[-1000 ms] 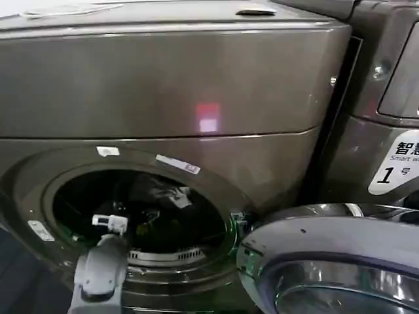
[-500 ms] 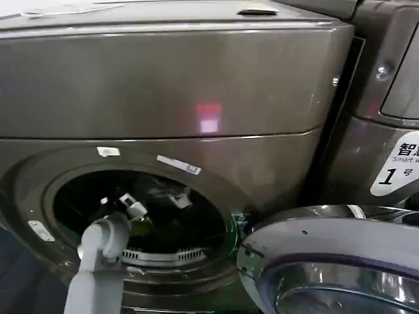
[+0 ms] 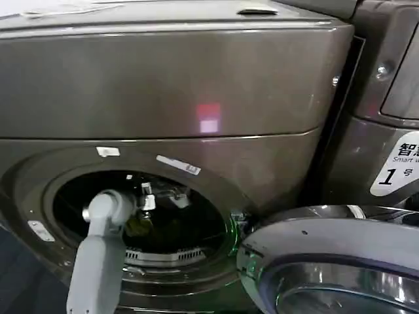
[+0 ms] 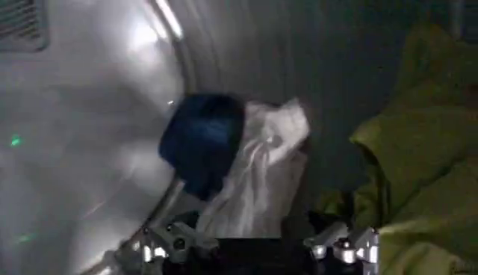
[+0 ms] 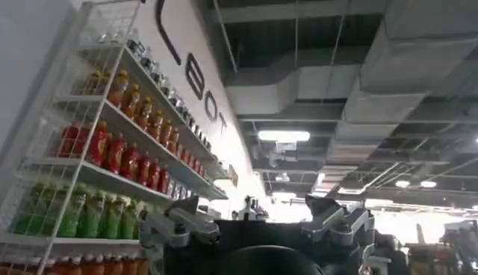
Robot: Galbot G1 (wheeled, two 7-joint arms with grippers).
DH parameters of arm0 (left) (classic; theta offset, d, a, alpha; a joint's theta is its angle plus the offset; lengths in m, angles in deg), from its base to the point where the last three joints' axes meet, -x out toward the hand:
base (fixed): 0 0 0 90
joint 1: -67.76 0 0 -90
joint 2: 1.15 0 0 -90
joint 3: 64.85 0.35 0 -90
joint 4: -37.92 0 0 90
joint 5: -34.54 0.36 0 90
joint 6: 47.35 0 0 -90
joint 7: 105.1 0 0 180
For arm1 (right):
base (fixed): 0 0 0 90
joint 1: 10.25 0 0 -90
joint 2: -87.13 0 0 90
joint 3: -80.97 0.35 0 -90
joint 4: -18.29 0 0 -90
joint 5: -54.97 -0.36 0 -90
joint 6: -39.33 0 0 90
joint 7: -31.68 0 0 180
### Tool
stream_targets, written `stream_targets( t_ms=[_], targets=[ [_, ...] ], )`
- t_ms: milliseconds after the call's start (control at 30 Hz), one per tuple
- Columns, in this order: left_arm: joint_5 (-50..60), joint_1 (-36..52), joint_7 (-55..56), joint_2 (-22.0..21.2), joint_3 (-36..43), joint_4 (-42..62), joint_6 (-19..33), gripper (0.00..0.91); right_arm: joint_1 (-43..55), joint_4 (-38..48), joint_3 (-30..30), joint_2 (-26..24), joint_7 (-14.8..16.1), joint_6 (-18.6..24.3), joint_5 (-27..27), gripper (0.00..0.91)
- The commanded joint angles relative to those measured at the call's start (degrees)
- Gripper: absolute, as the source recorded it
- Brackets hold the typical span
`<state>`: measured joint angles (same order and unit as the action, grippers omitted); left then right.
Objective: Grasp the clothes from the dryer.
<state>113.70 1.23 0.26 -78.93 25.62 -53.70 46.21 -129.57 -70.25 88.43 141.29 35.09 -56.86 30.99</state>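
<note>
The left gripper [image 4: 258, 246] reaches through the dryer [image 3: 196, 98] porthole with jaws spread wide and empty, facing the clothes [image 4: 246, 172] against the drum's back wall, white garment hanging lengthwise beside navy, yellow-green heaped apart; right gripper [image 5: 258, 228] open, pointing ceilingward

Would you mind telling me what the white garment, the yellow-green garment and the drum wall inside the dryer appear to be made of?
The white garment looks like thin soft cloth, hanging in folds. The yellow-green garment also looks like fabric, matte and creased. The drum wall seems to be smooth metal, judging by its bright glare.
</note>
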Motion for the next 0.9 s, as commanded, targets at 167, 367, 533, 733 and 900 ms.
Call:
stream_targets(
  t_ms=[167,367,533,733,900],
  targets=[
    [-6.0,1.1,-2.7,3.9,2.7,5.4,3.3,0.907,0.6,-0.4,-1.0,0.2,0.0,0.0,0.1,0.907],
    [-6.4,1.2,-2.7,3.4,3.8,7.6,3.3,0.907,0.7,-0.3,-1.4,-0.2,0.0,-0.1,0.2,0.907],
    [-6.0,0.9,-2.7,3.1,4.8,9.4,4.0,0.907,0.7,0.0,-1.4,-0.2,-0.1,0.0,0.4,0.907],
    [-6.2,0.5,-2.7,3.1,4.9,11.2,3.5,0.907,0.8,-0.2,-1.6,-0.1,-0.1,0.0,0.4,0.907],
    [-6.5,0.7,-2.7,3.0,4.9,13.3,2.7,0.876,0.9,-0.3,-1.8,0.1,-0.1,0.0,0.5,0.907]
  ],
)
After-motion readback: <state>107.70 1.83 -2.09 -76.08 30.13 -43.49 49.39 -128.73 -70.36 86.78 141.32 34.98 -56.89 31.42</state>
